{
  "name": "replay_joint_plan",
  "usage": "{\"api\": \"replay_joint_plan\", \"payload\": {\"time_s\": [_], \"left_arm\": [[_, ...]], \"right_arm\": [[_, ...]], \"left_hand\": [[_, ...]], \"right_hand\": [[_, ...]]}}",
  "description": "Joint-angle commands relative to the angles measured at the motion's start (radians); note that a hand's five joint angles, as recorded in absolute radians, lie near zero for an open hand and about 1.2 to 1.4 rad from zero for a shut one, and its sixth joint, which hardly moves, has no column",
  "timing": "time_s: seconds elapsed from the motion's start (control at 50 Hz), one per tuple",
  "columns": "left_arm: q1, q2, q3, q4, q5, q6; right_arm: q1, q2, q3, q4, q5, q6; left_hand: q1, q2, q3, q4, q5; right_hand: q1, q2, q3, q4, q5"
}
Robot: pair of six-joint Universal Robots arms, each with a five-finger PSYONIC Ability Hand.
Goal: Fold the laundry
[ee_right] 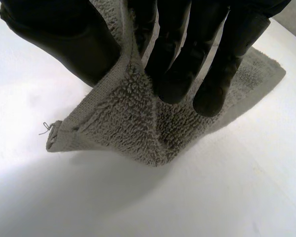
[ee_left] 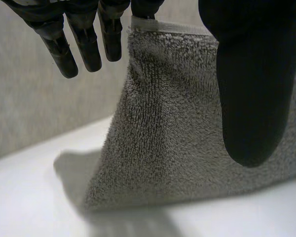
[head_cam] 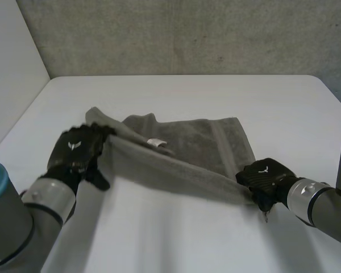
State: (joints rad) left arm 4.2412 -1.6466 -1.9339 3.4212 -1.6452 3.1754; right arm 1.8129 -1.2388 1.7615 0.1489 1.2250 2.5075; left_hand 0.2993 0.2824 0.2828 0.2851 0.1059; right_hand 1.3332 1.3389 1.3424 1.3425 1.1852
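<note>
A grey terry-cloth towel (head_cam: 207,149) lies towards the middle of the white table (head_cam: 182,242), its far part flat on the surface and its near long edge lifted off it, stretched between the two hands; the black left hand (head_cam: 77,149) holds one end of that raised edge, and in the left wrist view the towel (ee_left: 163,138) hangs from a pinch between the thumb (ee_left: 251,74) and one finger at the hem, the other fingers (ee_left: 59,47) straight and free beside it; the black right hand (head_cam: 265,175) grips the other end, and in its wrist view the cloth (ee_right: 123,123) is clamped between thumb (ee_right: 59,37) and fingers (ee_right: 177,64), a corner drooping below with a loose thread (ee_right: 45,129); a small white label (head_cam: 156,142) shows on the towel near the lifted fold; a grey wall (head_cam: 187,34) stands behind the table.
</note>
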Motion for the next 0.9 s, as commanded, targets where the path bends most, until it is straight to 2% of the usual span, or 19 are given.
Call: {"api": "replay_joint_plan", "payload": {"time_s": [0.02, 0.18, 0.22, 0.24, 0.28, 0.34, 0.48, 0.54, 0.6, 0.66, 0.7, 0.72, 0.76, 0.82, 0.88, 0.9], "left_arm": [[-0.053, -0.021, 0.116, 0.006, 0.019, -0.006], [-0.083, -0.033, 0.182, 0.009, 0.013, -0.025], [-0.089, -0.019, 0.181, 0.007, 0.012, -0.044], [-0.089, -0.019, 0.181, 0.007, 0.011, -0.045], [-0.092, 0.011, 0.162, 0.000, 0.010, -0.045], [-0.092, 0.021, 0.145, -0.010, 0.010, -0.043], [-0.070, 0.033, 0.027, -0.173, 0.015, -0.028], [-0.034, 0.033, -0.005, -0.243, 0.021, -0.017], [0.003, 0.033, -0.007, -0.257, 0.025, -0.005], [0.006, 0.034, 0.001, -0.255, 0.028, -0.002], [0.002, 0.040, 0.030, -0.238, 0.044, -0.003], [0.002, 0.041, 0.030, -0.238, 0.044, -0.003], [-0.017, 0.039, 0.067, -0.199, 0.065, -0.008], [-0.058, 0.010, 0.098, -0.148, 0.074, -0.009], [-0.089, -0.032, 0.116, -0.119, 0.074, -0.008], [-0.136, -0.086, 0.137, -0.090, 0.074, -0.006]], "right_arm": [[-0.007, 0.021, 0.009, -0.003, 0.002, -0.033], [-0.006, 0.039, 0.035, 0.009, 0.008, -0.133], [-0.006, 0.036, 0.038, 0.008, 0.010, -0.147], [-0.007, 0.030, 0.038, 0.008, 0.010, -0.151], [-0.007, 0.025, 0.036, 0.009, 0.007, -0.151], [-0.015, 0.016, 0.035, 0.006, 0.004, -0.150], [-0.038, -0.018, 0.029, 0.003, 0.001, -0.144], [-0.040, -0.022, 0.027, 0.003, -0.001, -0.142], [-0.041, -0.022, 0.026, 0.003, -0.001, -0.141], [-0.041, -0.022, 0.026, 0.003, -0.002, -0.141], [-0.041, -0.022, 0.026, 0.003, -0.002, -0.141], [-0.041, -0.022, 0.027, 0.003, -0.002, -0.141], [-0.040, -0.022, 0.029, 0.003, -0.002, -0.141], [-0.040, -0.022, 0.032, 0.003, -0.002, -0.141], [-0.038, -0.022, 0.033, 0.001, -0.004, -0.141], [-0.038, -0.021, 0.033, 0.001, -0.004, -0.141]], "left_hand": [[0.008, 0.025, 0.025, 0.022, 0.027], [0.102, 0.119, 0.119, 0.116, 0.121], [0.385, 0.402, 0.402, 0.399, 0.404], [0.387, 0.404, 0.403, 0.401, 0.406], [0.688, 0.705, 0.705, 0.702, 0.707], [0.769, 0.785, 0.785, 0.783, 0.787], [0.868, 0.885, 0.885, 0.882, 0.887], [0.868, 0.885, 0.885, 0.883, 0.887], [0.863, 0.879, 0.879, 0.877, 0.881], [0.845, 0.862, 0.861, 0.859, 0.864], [0.688, 0.704, 0.704, 0.702, 0.706], [0.686, 0.703, 0.703, 0.701, 0.705], [0.280, 0.297, 0.297, 0.294, 0.299], [0.147, 0.163, 0.163, 0.161, 0.165], [0.131, 0.148, 0.148, 0.146, 0.150], [0.117, 0.134, 0.133, 0.131, 0.136]], "right_hand": [[0.063, 0.057, 0.054, 0.054, 0.037], [0.063, 0.057, 0.054, 0.054, 0.037], [0.063, 0.057, 0.054, 0.054, 0.037], [0.063, 0.057, 0.054, 0.054, 0.037], [0.063, 0.057, 0.054, 0.054, 0.037], [0.063, 0.057, 0.054, 0.054, 0.037], [0.063, 0.057, 0.054, 0.054, 0.037], [0.063, 0.057, 0.054, 0.054, 0.037], [0.063, 0.057, 0.054, 0.054, 0.037], [0.063, 0.057, 0.054, 0.054, 0.037], [0.063, 0.057, 0.054, 0.054, 0.037], [0.063, 0.057, 0.054, 0.054, 0.037], [0.063, 0.057, 0.054, 0.054, 0.037], [0.063, 0.057, 0.054, 0.054, 0.037], [0.063, 0.057, 0.054, 0.054, 0.037], [0.063, 0.057, 0.054, 0.054, 0.037]]}}
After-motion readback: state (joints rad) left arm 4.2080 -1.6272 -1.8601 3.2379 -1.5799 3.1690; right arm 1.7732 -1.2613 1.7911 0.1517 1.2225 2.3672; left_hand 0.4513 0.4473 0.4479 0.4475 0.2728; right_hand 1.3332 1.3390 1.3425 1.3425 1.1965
